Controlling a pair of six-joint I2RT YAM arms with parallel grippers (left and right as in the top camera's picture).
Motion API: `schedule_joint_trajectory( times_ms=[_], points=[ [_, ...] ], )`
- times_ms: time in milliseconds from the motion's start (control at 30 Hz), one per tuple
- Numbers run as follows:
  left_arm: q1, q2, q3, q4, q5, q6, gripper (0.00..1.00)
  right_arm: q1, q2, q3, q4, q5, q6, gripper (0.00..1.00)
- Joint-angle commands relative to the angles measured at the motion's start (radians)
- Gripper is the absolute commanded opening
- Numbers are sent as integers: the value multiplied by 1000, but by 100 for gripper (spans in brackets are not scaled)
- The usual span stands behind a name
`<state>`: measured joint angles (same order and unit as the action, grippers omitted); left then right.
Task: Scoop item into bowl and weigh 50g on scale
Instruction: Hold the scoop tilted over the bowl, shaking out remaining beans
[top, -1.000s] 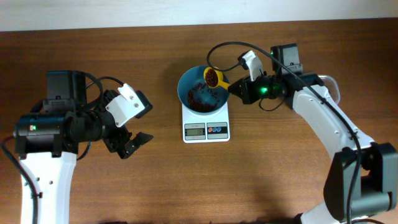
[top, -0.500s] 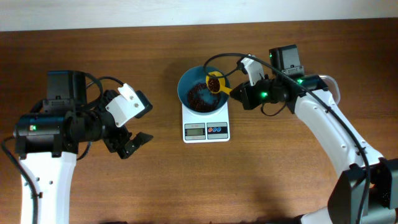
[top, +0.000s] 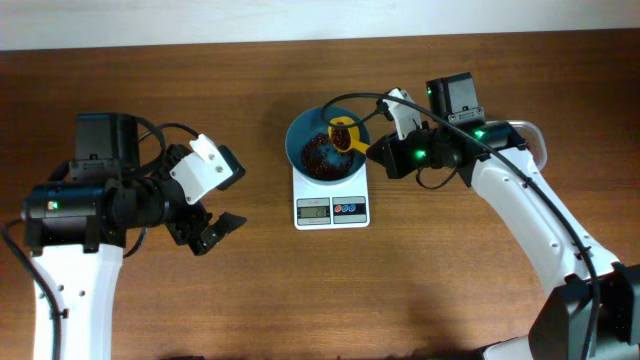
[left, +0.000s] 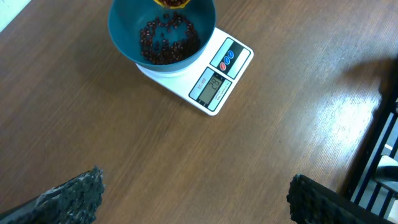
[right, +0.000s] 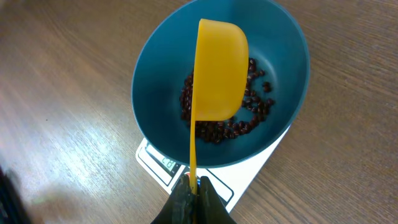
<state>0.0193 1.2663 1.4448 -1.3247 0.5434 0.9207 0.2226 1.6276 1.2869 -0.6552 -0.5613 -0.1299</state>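
The teal bowl (top: 297, 143) stands on the white scale (top: 331, 209) at the table's middle, with dark red-brown beans (top: 320, 158) lying in its bottom. My right gripper (top: 378, 150) is shut on the thin handle of a yellow scoop (top: 343, 133). The scoop hangs tilted over the bowl's right half with beans showing in it. In the right wrist view the scoop (right: 219, 68) is turned on its side above the beans (right: 249, 118), handle pinched at my gripper (right: 194, 190). My left gripper (top: 232, 192) hangs open over bare table to the left, holding nothing.
The scale's display (left: 213, 87) and its red and blue buttons (left: 226, 58) face the front edge. Brown wooden table (top: 250, 290) surrounds the scale. A pale wall strip (top: 200, 20) runs along the far edge.
My right gripper has carried the scoop a little left, further over the bowl. The left arm has not moved.
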Motion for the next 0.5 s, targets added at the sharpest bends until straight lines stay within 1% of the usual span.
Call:
schedule_joint_trajectory(
  times_ms=[0, 200, 267, 333, 433, 467],
  points=[
    [5, -2, 7, -1, 18, 12, 99, 6, -29, 28, -9, -10, 14, 4],
    [5, -2, 7, -1, 18, 12, 99, 8, -32, 29, -1, -11, 17, 4],
    [5, -2, 7, -1, 18, 12, 99, 19, -40, 41, -3, -11, 45, 4],
    [5, -2, 7, -1, 18, 12, 99, 26, -35, 41, -4, 34, 44, 4],
    [5, -2, 7, -1, 18, 12, 99, 31, -38, 42, -8, 24, 57, 4],
    [5, -2, 7, -1, 18, 12, 99, 33, -37, 42, -11, 52, 56, 4]
  ],
)
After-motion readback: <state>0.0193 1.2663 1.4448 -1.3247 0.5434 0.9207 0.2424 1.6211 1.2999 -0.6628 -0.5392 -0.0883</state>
